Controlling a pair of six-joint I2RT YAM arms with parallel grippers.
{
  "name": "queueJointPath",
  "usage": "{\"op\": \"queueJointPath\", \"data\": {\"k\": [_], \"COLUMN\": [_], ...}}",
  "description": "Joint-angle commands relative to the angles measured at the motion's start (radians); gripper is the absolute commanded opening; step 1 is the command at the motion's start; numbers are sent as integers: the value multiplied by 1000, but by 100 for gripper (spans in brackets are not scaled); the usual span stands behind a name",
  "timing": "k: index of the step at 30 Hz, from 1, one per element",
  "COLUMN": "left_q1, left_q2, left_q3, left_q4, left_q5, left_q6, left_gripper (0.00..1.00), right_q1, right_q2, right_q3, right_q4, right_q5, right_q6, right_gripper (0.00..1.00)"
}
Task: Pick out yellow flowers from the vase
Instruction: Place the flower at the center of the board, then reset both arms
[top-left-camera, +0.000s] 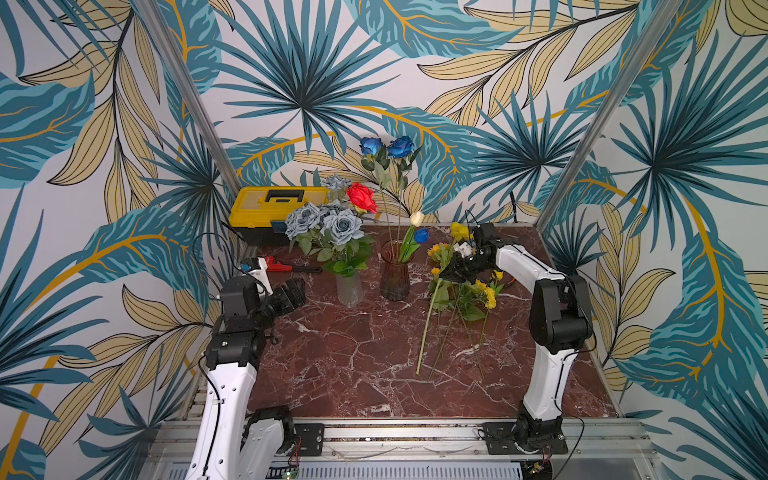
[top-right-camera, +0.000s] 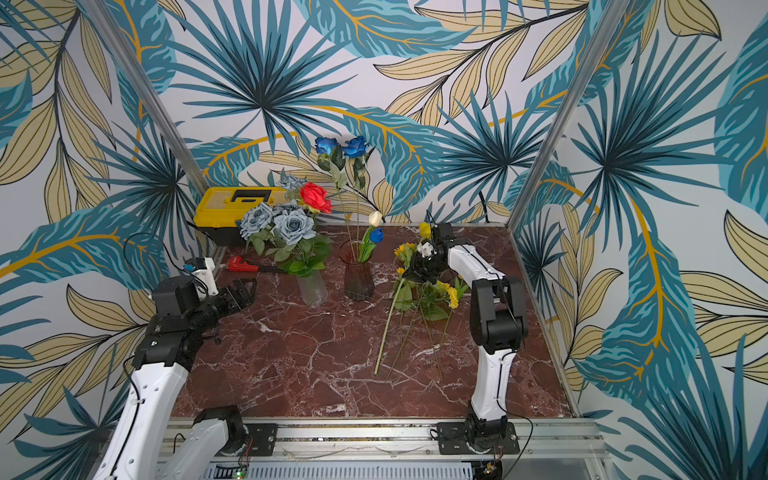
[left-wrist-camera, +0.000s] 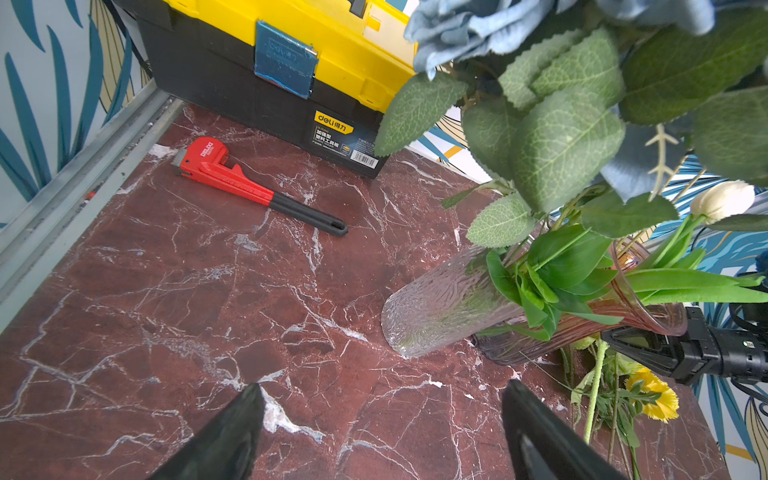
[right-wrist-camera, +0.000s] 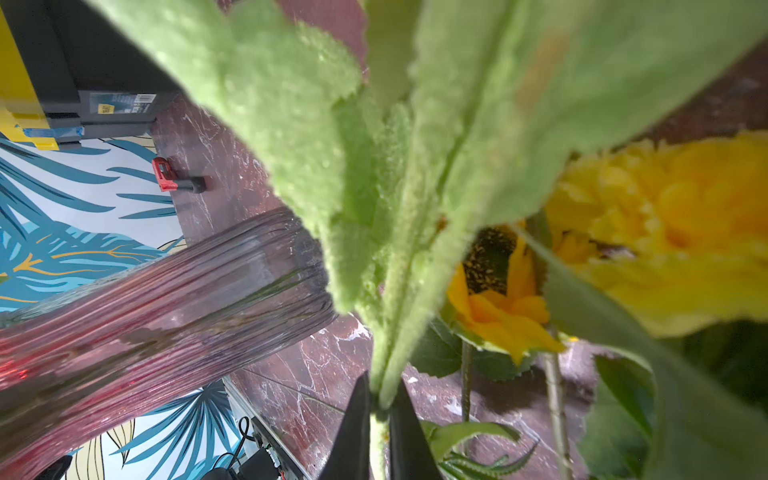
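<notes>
Yellow flowers (top-left-camera: 490, 297) lie piled on the tabletop (top-left-camera: 353, 353) at right; the dark vase (top-left-camera: 394, 278) shows none. Right jaws pinch one stem (right-wrist-camera: 390, 332) over them; left jaws gape, empty.

The yellow label (left-wrist-camera: 333, 122) on the black front of the toolbox (left-wrist-camera: 232, 79) reads "deli", followed by two Chinese characters. Below it are lines of Chinese print, too small to read, and a barcode sticker (left-wrist-camera: 364, 158). The red pipe wrench (left-wrist-camera: 224, 174) has white "DELI" lettering on its head.
</notes>
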Motion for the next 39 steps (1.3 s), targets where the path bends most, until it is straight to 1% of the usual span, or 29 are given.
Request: {"op": "queueJointPath", "data": {"k": [1,4,8,12,17,21,24,26,29,33,36,39], "left_q1": [13,14,15,14,14,14,14,13,14,14,13,13], "left_q2": [-10,-15,-21,-20,-20,-16,-10,-4,9,35,43,44], "left_q3": [-10,-11,-14,-13,-13,-15,-15,-16,-17,-17,-18,-27], "left_q4": [15,15,15,16,15,15,15,15,15,16,16,15], "left_q5": [7,4,2,3,2,-2,-6,-9,-7,0,-10,-35], "left_q6": [-2,-2,-4,-3,-4,-3,-5,-5,-8,-12,-17,-28], "left_gripper": [90,90,90,90,90,90,90,90,90,90,91,95], "right_q1": [-1,0,0,0,0,1,1,1,1,1,1,1], "right_q2": [-45,-54,-79,-122,-234,-344,-454,-552,-743,-1003,-1130,-1208], "right_q3": [-12,-18,-28,-41,-68,-64,-90,-144,-292,-576,-737,-876], "right_q4": [7,0,-8,-17,-34,-94,-106,-75,9,208,294,389], "right_q5": [4,8,25,40,104,188,277,351,522,722,851,944], "right_q6": [4,-1,-4,-6,-13,-51,-68,-67,-58,-55,-66,-79], "right_gripper": [16,28,42,51,65,81,87,89,94,100,100,99]}}
